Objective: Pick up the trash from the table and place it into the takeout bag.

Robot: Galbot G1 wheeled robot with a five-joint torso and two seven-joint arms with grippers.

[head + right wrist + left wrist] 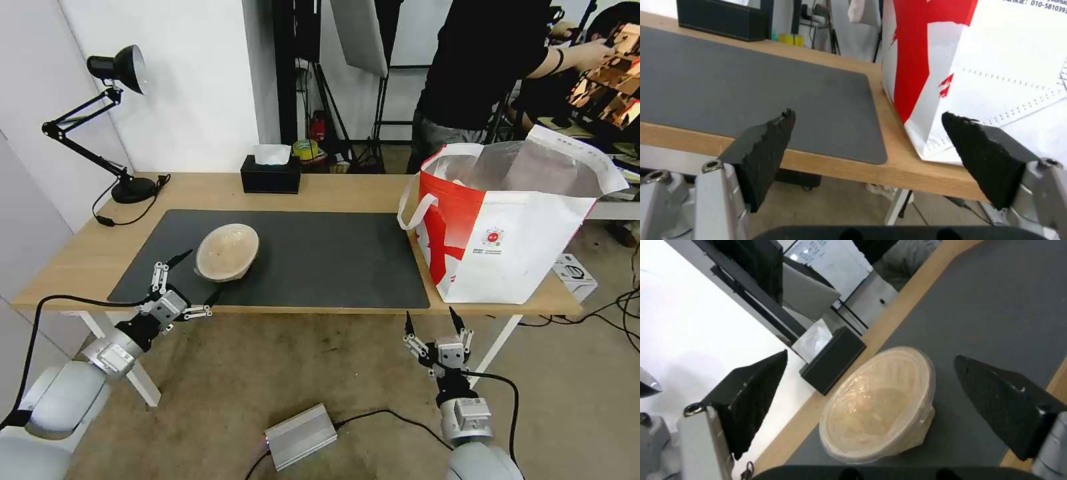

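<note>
- The bowl [228, 252], beige and shallow, stands upright on the mat [320, 260], near the mat's front left corner, its open face turned upward.
- In the left wrist view the bowl [880, 403] appears wrapped in clear film, a detail the head view does not give.
- The left gripper [197, 276] sits just in front of the bowl at the table's front edge, its fingers spread wide and grasping nothing; one finger tip [181, 257] reaches over the mat beside the bowl.
- In the left wrist view the two black fingers [753, 396] stand on either side of the bowl, apart from it.
- The bag [507, 227] stands upright at the right end of the table [93, 257], just beside the mat's right edge, mouth open, silver lining showing.
- The right wrist view shows the bag [987, 73] from low down: its red-and-white side and printed text, sitting on the wood next to the mat corner.
- The right gripper [435, 321] hangs just in front of the table's front edge, in front of the bag, fingers apart and empty.
- A black tissue box [271, 175] sits behind the mat at the table's back edge.
- A black lamp [107, 120] stands at the table's back left corner.
</note>
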